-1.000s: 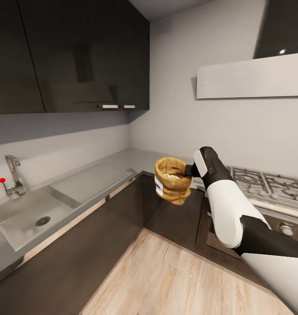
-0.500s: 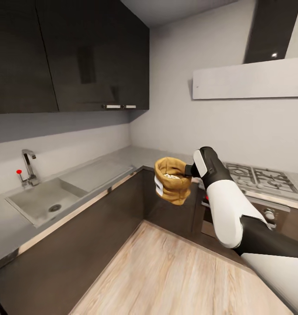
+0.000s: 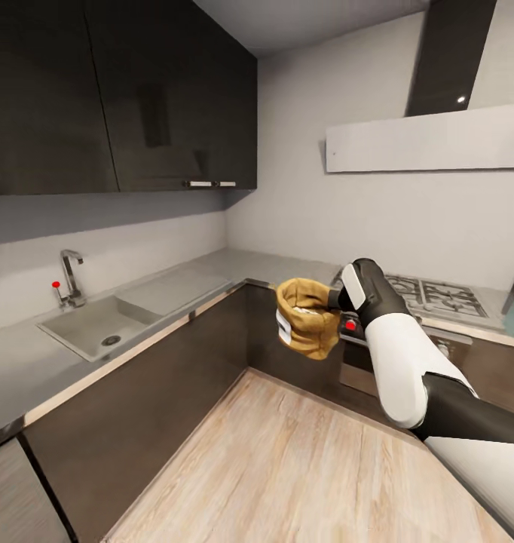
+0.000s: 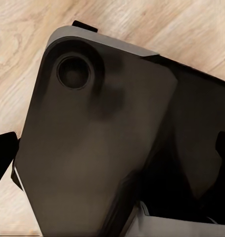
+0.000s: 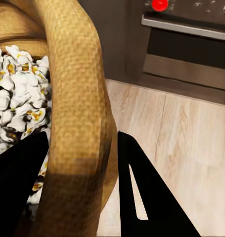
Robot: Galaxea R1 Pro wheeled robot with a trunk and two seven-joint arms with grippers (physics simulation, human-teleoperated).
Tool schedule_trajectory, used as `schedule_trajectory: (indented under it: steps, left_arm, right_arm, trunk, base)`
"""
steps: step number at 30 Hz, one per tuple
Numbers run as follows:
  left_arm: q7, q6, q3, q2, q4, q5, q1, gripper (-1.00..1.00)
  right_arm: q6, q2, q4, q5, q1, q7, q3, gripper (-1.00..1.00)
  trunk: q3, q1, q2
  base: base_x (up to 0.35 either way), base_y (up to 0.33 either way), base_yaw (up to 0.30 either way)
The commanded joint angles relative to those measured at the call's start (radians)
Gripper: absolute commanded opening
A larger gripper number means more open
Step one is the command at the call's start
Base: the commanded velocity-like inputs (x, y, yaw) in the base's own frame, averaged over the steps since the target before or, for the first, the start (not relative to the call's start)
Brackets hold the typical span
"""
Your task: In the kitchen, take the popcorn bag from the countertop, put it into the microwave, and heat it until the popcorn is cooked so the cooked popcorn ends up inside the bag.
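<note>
Popcorn bag first: the small tan-brown woven sack with the rolled rim is up in the air in front of us, held out over the pale wood-plank floor and well clear of the glossy grey steel countertop that wraps the corner. Our right gripper has its two black fingers pinched on the bag's rim, one inside and one outside, so the jaws are closed down to just the thickness of the fabric. From the right wrist we can see fluffy white-and-yellow popped popcorn sitting inside the bag. Behind the bag in the head view is the steel gas hob, with the white flat hood above it. Off to the side there's the sunken steel sink with a chrome tap under the dark glossy wall cabinets. For our left gripper we can't tell the jaw state; that wrist camera mostly shows a dark rounded body part over the floor.
</note>
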Motion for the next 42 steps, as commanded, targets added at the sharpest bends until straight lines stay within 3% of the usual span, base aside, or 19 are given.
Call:
schedule_trajectory:
  steps: [1, 9, 10, 13, 17, 21, 38, 42]
  left_arm:
    - [0.0, -0.001, 0.006, 0.0, -0.001, 0.002, 0.0, 1.0]
    - [0.0, -0.001, 0.006, 0.0, -0.001, 0.002, 0.0, 1.0]
    - [0.0, -0.001, 0.005, 0.0, -0.001, 0.002, 0.0, 1.0]
    - [0.0, -0.001, 0.004, 0.0, -0.001, 0.002, 0.0, 1.0]
    - [0.0, 0.0, 0.003, 0.001, -0.001, 0.002, 0.0, 1.0]
    - [0.0, 0.0, 0.003, 0.001, -0.001, 0.002, 0.0, 1.0]
    - [0.0, 0.001, 0.003, 0.003, -0.001, 0.005, 0.0, 1.0]
    - [0.0, 0.0, 0.003, 0.003, -0.001, 0.005, 0.0, 1.0]
  right_arm:
    - [0.002, 0.001, -0.001, -0.002, -0.001, -0.005, -0.006, -1.0]
    - [0.002, 0.0, 0.0, -0.001, 0.007, -0.008, -0.007, -1.0]
    - [0.002, -0.013, 0.0, -0.004, 0.015, -0.005, -0.007, -1.0]
    - [0.002, -0.021, 0.0, -0.004, 0.032, -0.009, -0.007, -1.0]
    - [0.002, -0.026, -0.002, 0.002, 0.102, -0.007, -0.008, -1.0]
    - [0.002, -0.075, -0.001, -0.007, 0.116, 0.001, -0.009, -1.0]
    - [0.002, -0.096, 0.0, -0.001, 0.138, 0.001, -0.01, -1.0]
    - [0.002, -0.14, 0.0, -0.006, 0.138, 0.001, -0.01, -1.0]
  trunk:
    - [-0.001, 0.0, -0.001]
    - [-0.001, 0.0, -0.001]
    - [-0.001, 0.0, -0.001]
    - [-0.001, 0.0, -0.001]
    - [-0.001, 0.0, -0.001]
    - [-0.001, 0.0, -0.001]
    - [-0.001, 0.0, -0.001]
    - [-0.001, 0.0, -0.001]
  base:
    - [-0.339, 0.0, 0.0]
    - [-0.303, 0.0, -0.1]
    - [-0.035, 0.0, -0.249]
    - [-0.01, 0.0, -0.273]
    - [0.0, 0.0, -0.288]
    - [0.0, 0.0, -0.288]
    - [0.0, 0.0, -0.291]
    - [0.0, 0.0, -0.295]
